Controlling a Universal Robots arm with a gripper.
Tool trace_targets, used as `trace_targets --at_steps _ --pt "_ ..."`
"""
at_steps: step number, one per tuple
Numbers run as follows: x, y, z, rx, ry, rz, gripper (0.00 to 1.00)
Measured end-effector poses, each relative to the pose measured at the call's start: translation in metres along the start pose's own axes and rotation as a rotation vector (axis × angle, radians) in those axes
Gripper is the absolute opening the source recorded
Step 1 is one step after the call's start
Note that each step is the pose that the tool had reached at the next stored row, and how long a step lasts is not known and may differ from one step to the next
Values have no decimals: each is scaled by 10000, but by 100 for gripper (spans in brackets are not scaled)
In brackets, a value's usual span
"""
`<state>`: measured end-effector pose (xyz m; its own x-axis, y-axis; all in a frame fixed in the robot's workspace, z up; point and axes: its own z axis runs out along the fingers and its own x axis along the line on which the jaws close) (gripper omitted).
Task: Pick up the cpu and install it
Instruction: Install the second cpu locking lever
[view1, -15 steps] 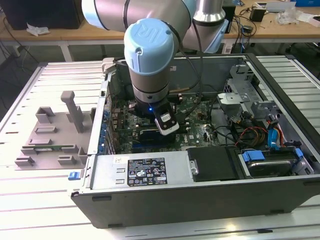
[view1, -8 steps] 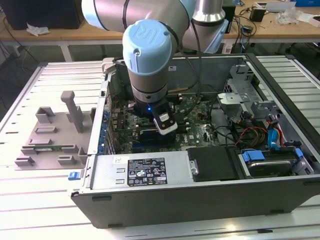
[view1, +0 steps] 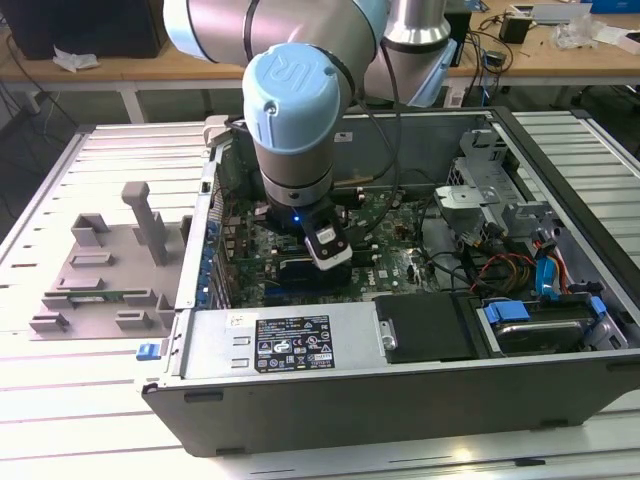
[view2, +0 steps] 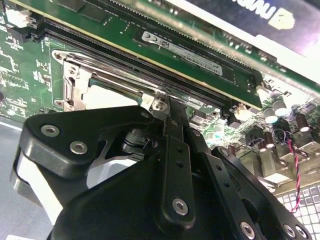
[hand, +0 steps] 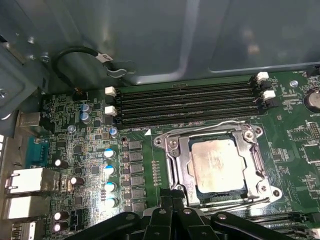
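The cpu (hand: 217, 165), a square chip with a dull silver top, lies flat inside the metal socket frame (hand: 172, 155) on the green motherboard (hand: 85, 165). In the second wrist view a pale part of the cpu (view2: 107, 95) shows under the socket frame (view2: 75, 60). My gripper (hand: 172, 194) is shut with nothing between its fingers, its tips at the edge of the frame, beside the chip. In the exterior view the gripper (view1: 318, 268) reaches down into the open computer case (view1: 400, 400).
Memory slots (hand: 185, 102) run along one side of the socket, and a memory stick (view2: 180, 50) stands in one. The case wall (hand: 150, 35) rises behind them. A power supply (view1: 290, 340), drive bay (view1: 530, 325) and cables (view1: 500, 265) crowd the case. A grey fixture (view1: 105, 270) sits outside.
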<state>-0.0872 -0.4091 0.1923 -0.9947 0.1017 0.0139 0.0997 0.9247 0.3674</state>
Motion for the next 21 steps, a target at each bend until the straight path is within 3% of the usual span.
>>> trace_targets --at_steps 5,8,9,11,14,15,21 --pt "0 5 -11 1 -2 1 11" --pt "3 64 -140 56 -7 1 11" --pt "4 98 -202 207 -23 -2 11" --pt "5 103 -207 663 -71 -9 11" --pt "-21 119 -202 1256 -147 26 11" --pt "-43 129 -199 1361 -166 50 11" --pt "-136 232 -158 1372 -193 130 11"
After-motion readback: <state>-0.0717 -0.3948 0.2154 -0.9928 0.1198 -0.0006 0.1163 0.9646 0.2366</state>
